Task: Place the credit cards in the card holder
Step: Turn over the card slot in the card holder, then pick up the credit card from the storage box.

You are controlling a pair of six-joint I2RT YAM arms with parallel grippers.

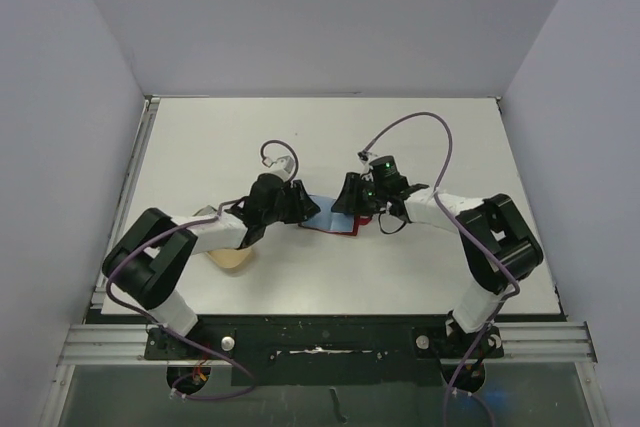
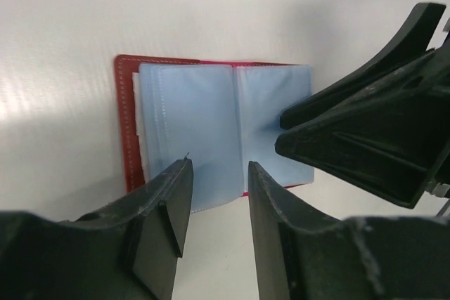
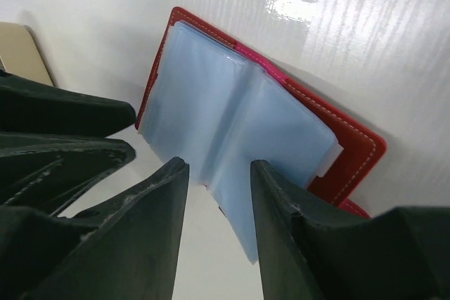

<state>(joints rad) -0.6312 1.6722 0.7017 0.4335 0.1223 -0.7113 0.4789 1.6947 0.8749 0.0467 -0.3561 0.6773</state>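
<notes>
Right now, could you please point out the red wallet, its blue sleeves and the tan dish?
red wallet [image 2: 129, 124]: left wrist view, stitched left border.
blue sleeves [image 2: 193, 114]: left wrist view, left-hand page.
tan dish [image 1: 230, 259]: top external view, its visible part.

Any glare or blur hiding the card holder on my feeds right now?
Right wrist: bright glare on the table beyond the card holder, not on its sleeves. Left wrist: even light, card holder sharp. Top external: no glare, but the arms cover most of it.

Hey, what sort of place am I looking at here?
Probably a robotics lab test cell: a left arm and right arm bolted to a metal rail, at a white table boxed in by plain walls.
</notes>
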